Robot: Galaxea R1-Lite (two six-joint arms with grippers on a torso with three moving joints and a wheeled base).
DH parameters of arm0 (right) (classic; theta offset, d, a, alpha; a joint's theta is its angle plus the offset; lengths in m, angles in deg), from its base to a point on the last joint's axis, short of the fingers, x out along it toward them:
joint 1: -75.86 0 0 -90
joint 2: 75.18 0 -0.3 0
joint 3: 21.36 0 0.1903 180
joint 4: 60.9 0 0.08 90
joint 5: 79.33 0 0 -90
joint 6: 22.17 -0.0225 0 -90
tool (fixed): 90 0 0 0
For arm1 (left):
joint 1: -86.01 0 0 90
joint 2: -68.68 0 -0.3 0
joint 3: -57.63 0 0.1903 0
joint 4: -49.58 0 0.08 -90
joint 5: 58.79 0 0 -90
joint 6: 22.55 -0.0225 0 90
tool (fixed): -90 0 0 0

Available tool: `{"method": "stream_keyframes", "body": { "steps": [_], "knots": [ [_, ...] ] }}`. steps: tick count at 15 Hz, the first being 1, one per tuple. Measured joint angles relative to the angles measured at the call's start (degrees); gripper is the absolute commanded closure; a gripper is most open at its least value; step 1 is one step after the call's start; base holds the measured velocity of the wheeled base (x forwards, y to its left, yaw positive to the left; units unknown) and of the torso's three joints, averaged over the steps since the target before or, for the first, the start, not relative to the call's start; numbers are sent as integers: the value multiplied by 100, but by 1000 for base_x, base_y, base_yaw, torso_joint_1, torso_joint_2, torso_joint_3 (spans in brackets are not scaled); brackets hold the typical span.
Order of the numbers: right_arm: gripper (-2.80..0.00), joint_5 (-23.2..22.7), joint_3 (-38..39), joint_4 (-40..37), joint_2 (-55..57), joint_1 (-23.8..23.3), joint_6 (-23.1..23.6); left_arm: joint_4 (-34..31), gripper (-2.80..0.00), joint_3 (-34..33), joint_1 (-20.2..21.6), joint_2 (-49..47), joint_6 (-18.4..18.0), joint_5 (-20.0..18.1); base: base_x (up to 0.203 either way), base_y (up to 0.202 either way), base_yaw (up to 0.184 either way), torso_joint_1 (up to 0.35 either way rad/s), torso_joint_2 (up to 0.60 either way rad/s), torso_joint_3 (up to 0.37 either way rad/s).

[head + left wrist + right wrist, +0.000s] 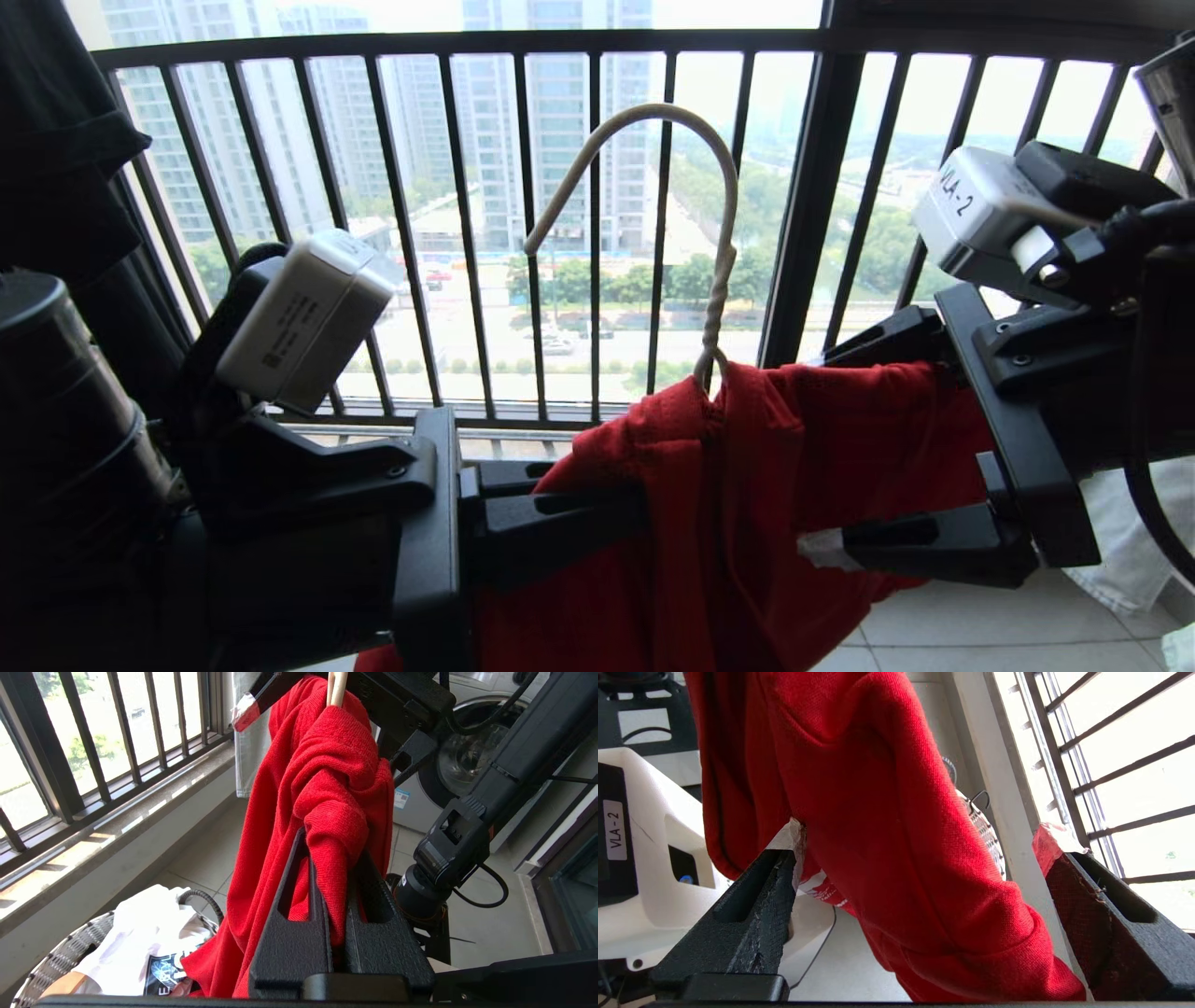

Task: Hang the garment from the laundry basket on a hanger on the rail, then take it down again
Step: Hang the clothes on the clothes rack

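Note:
The red garment [747, 485] hangs bunched from the cream wire hanger [719, 187], whose hook stands free in front of the window bars, caught on nothing. My left gripper [644, 509] comes in from the lower left and is shut on a fold of the garment [322, 779] just below the hanger's neck [337, 688]. My right gripper [840, 448] stands open on the right, its fingers spread wide on either side of the cloth [887, 835] without pinching it. The laundry basket [60, 952] stands on the floor below. The rail is out of view.
The dark barred window railing [523, 233] and its stone sill [117, 826] run close behind the hanger. A white printed T-shirt [145, 933] lies in the basket. A black garment [56, 140] hangs at far left. A washing machine [467, 751] stands behind the right arm.

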Motion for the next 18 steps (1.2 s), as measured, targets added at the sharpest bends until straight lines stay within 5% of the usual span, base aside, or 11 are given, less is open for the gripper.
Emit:
{"method": "stream_keyframes", "body": {
  "steps": [1, 18],
  "knots": [
    [0, -29, -1, 77, 36, 14, -1, 2, 0, 5, 0, 21, 7, 2, 0, 0, 0, 0, 0, 0],
    [0, -17, 18, 58, -62, 442, -83, -8, 0, 71, 28, 8, -77, 73, 0, 0, 0, 0, 0, 0]
  ]
}}
